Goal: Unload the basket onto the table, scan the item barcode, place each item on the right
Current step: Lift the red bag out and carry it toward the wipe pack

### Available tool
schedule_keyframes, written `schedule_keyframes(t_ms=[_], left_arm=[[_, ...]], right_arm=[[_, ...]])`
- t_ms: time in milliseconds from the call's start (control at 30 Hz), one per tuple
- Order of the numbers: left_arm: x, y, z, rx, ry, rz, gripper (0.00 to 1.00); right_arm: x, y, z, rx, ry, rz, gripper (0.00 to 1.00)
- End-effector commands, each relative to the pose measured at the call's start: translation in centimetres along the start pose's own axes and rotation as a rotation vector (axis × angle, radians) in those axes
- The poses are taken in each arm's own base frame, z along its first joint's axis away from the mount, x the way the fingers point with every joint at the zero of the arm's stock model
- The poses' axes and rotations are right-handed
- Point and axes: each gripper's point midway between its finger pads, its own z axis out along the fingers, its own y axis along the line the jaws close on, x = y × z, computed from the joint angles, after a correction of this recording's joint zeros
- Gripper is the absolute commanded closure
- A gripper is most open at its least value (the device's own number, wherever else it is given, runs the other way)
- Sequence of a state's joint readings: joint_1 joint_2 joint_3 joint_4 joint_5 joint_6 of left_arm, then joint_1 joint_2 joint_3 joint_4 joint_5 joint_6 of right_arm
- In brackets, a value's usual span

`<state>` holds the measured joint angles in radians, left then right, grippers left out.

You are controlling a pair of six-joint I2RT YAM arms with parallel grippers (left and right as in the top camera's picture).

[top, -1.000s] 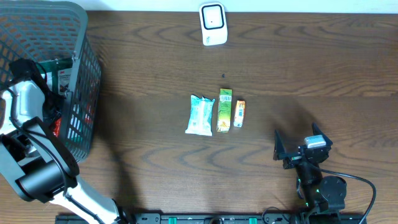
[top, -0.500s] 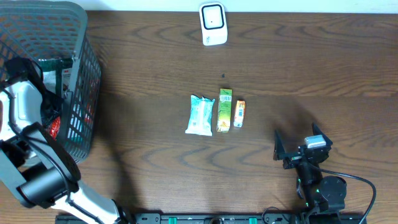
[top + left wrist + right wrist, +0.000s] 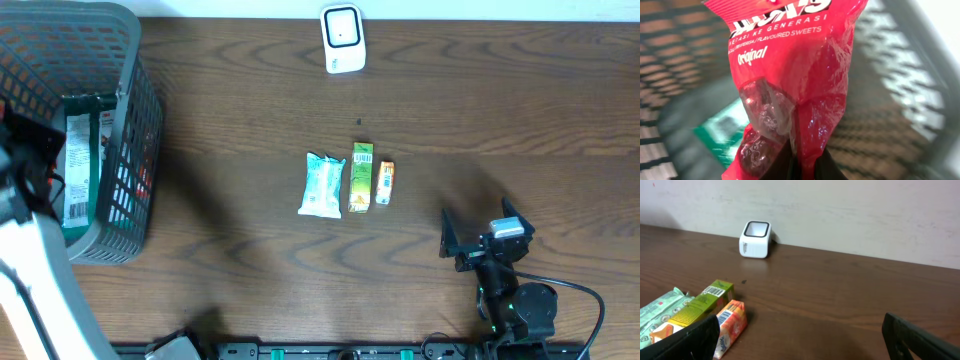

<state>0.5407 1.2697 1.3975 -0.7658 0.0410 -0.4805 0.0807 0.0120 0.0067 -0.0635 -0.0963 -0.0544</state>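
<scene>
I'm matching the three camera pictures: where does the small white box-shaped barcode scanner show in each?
Overhead: the small white box-shaped barcode scanner stands at top centre.
Left wrist: not in it; a red plastic sweets bag fills the view.
Right wrist: the scanner is upper left, near the wall.
Shared landmark: the small orange carton, near centre overhead and lower left in the right wrist view.

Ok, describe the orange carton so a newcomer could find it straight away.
Look at the middle of the dark wooden table, where three items lie side by side. The orange carton is the rightmost, beside the green carton; it is the shortest of the three and the only orange one.
</scene>
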Motion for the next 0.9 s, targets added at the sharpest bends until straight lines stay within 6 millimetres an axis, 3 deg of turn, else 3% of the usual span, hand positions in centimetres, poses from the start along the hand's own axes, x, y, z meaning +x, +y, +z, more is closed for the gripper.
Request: schedule_keyframes(t_ms=[0,133,267,433,667,867], left_arm=[[2.5,-6.8,-5.3,0.425,0.106,0.112,0.93],[5.4,-11.1,-10.6,0.735,0.207,0.200,0.92],[9.3,-13.4,-13.1,0.891,0.356,0.270,0.92],[15.6,-15.1,-13.0,0.944,0.570,0.387,0.93],[25.2,-16.8,-10.6,0.939,0.889,0.516,0.92],[29.0,-18.8,-9.1,1.027,1.075,0.488,0.93]], right_arm=[[0.0,-0.2,0.0,0.009,0.000,0.013,0.01],[0.0,-0.2,0.0,0.009,0.000,0.013,0.01],[0.0,-0.2,0.0,0.009,0.000,0.013,0.01],[0.0,-0.2,0.0,0.009,0.000,0.013,0.01],[0.0,-0.2,0.0,0.009,0.000,0.013,0.01],[0.0,-0.2,0.0,0.009,0.000,0.013,0.01]])
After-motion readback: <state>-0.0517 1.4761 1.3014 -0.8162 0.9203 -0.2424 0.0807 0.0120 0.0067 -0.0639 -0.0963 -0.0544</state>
